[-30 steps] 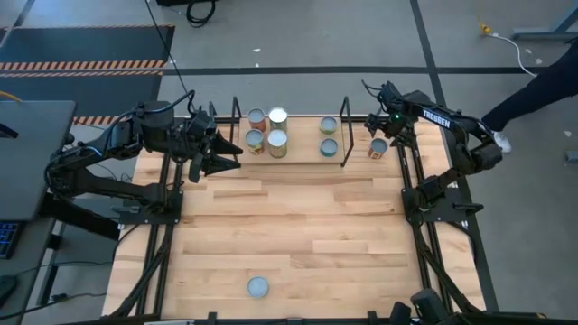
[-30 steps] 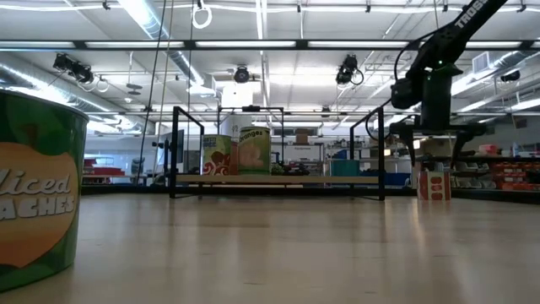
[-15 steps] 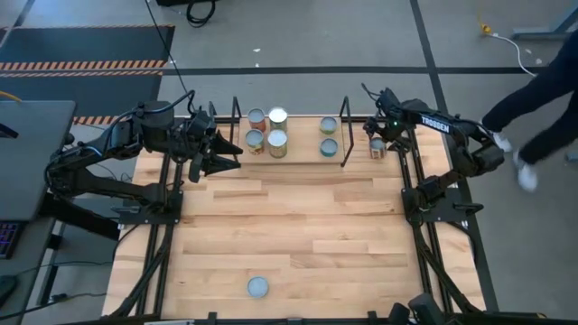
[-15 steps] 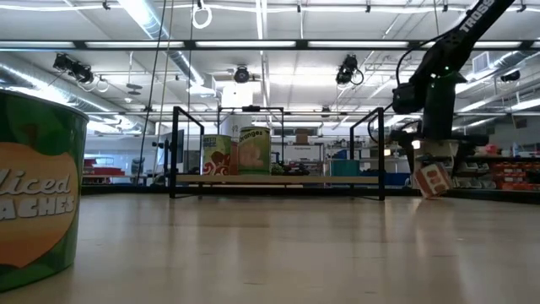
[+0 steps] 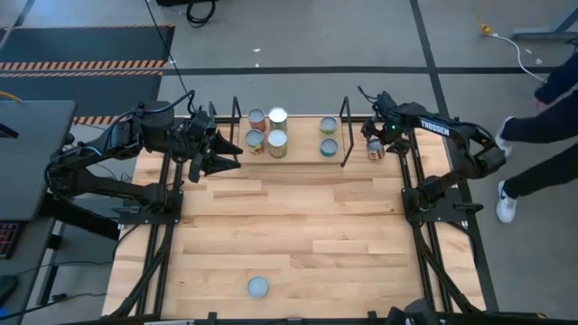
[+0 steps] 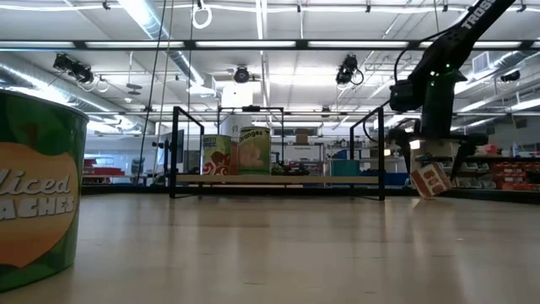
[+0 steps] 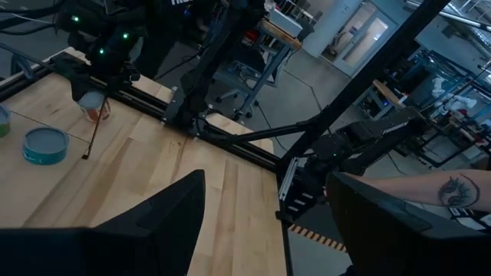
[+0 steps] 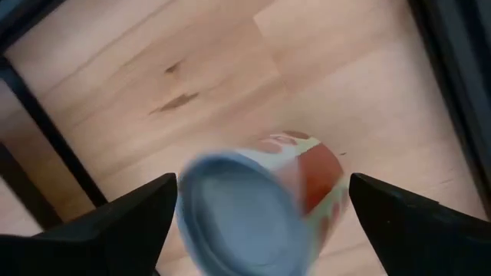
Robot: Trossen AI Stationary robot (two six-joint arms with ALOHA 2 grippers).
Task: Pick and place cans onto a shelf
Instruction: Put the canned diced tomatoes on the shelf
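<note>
An orange-red can (image 5: 376, 150) stands tilted just right of the shelf (image 5: 298, 135), a light board between black uprights. It also shows in the low view (image 6: 432, 179) and the right wrist view (image 8: 265, 203). My right gripper (image 5: 374, 137) is down over it, fingers on either side. Several cans stand upright on the shelf, among them four at its left (image 5: 276, 143) and two teal ones (image 5: 328, 146) at its right. One teal-topped can (image 5: 257, 287) stands near the table's near edge. My left gripper (image 5: 228, 155) is open and empty at the shelf's left end. My right gripper is open around the orange-red can, its side wall (image 8: 326, 184) between its two fingers, just below the silvery top (image 8: 242, 211). The fingers come slanting down from above. The can is tilted, its top toward the shelf, its lower edge (image 6: 437, 194) at the tabletop.
The shelf's black right uprights (image 5: 344, 126) stand close beside my right gripper. The black table frame (image 5: 411, 171) runs along the right edge. A person (image 5: 542, 135) moves past beyond the table's right side. Bare wood (image 5: 298, 226) lies between the shelf and the near can.
My right gripper has come down and a little toward the shelf, onto the orange-red can. The can, upright a second ago, now stands tipped toward the shelf. The person at the right has walked along.
</note>
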